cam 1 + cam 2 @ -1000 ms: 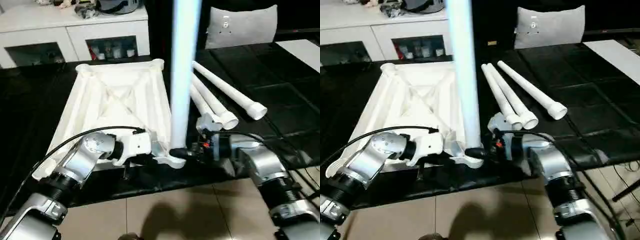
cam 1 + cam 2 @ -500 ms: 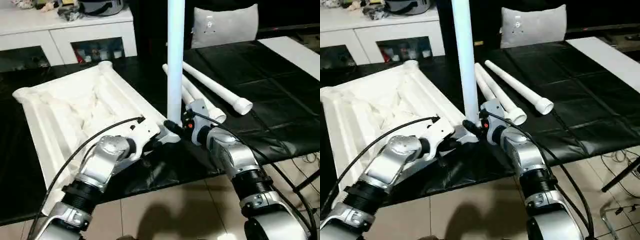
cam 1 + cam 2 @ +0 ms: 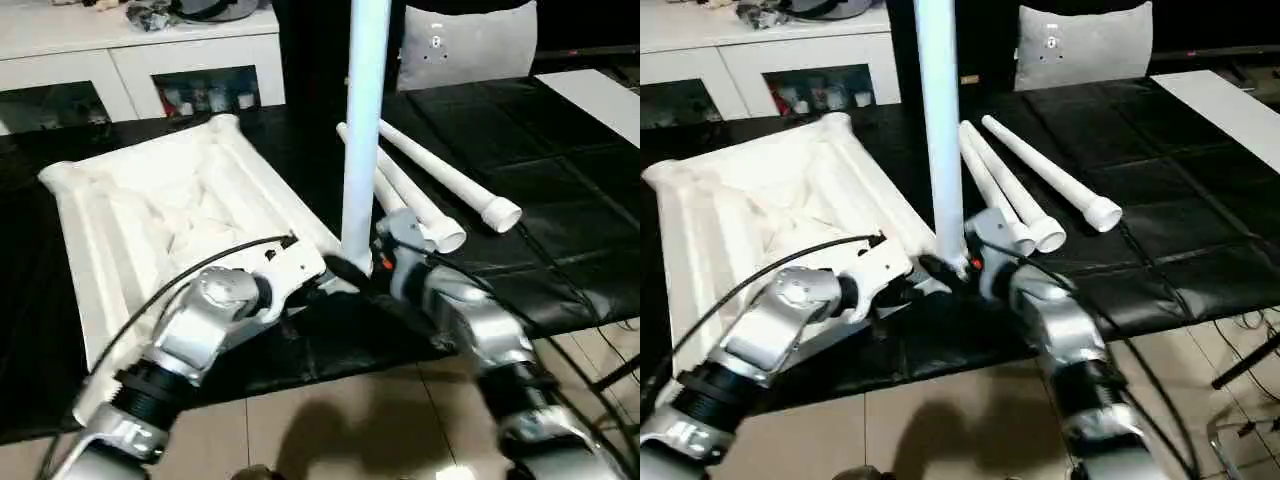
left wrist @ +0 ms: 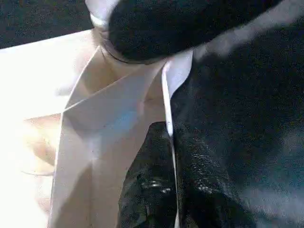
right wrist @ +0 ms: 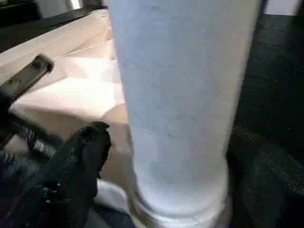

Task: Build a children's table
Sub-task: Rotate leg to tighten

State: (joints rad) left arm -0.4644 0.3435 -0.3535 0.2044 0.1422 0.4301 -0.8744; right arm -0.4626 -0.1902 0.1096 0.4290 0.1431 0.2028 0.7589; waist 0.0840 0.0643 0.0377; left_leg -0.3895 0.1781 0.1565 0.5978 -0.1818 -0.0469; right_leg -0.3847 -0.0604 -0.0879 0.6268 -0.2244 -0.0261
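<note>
White ribbed plastic tabletop [image 3: 150,215] upside down; white tubular leg [image 3: 362,140] upright in corner socket at 5 o'clock. L claw [image 3: 322,285] pinching tabletop rim; R claw [image 3: 952,268] spread around leg base

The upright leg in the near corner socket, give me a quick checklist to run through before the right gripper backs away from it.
1. Upright leg stands straight in the corner socket: ok.
2. Leg fully seated in the socket: cannot tell, its base looks down in the collar, depth hidden.
3. Left gripper clamped on the table top's rim to steady it: ok, one finger on each side of the thin wall.
4. Right gripper released from the leg: ok, its fingers are opening and one stands off beside the leg.
5. Three spare legs lying on the black mat, near ends close to the right gripper: take care.
</note>
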